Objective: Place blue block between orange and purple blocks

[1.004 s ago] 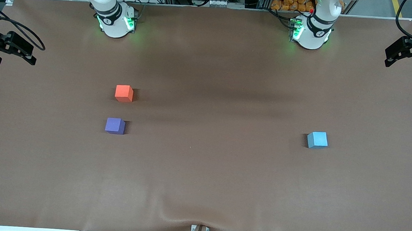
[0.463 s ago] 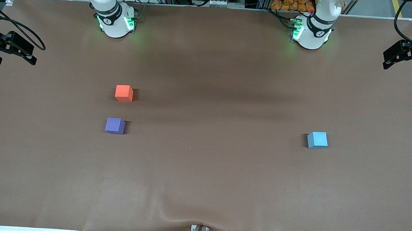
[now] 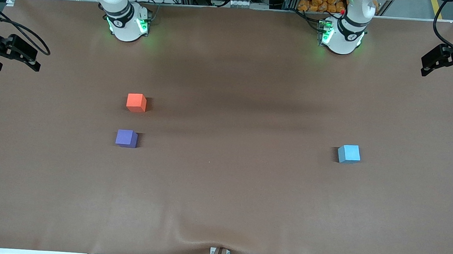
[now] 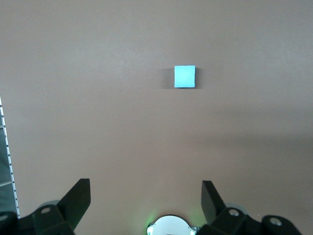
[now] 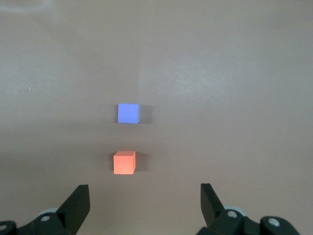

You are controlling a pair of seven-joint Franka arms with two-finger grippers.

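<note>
So my left claw (image 4: 145, 200) hangs wide open and empty, high over the desk (image 3: 222, 190). The blue block (image 3: 348, 154) sits at my left arm's end. My right claw (image 5: 145, 203) waits open over the orange block (image 3: 136, 102) and purple block (image 3: 126, 138).

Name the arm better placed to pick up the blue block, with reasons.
Left. The blue block lies toward the left arm's end of the table, and the open left gripper has it in its wrist view. The right gripper faces the orange block and purple block.
</note>
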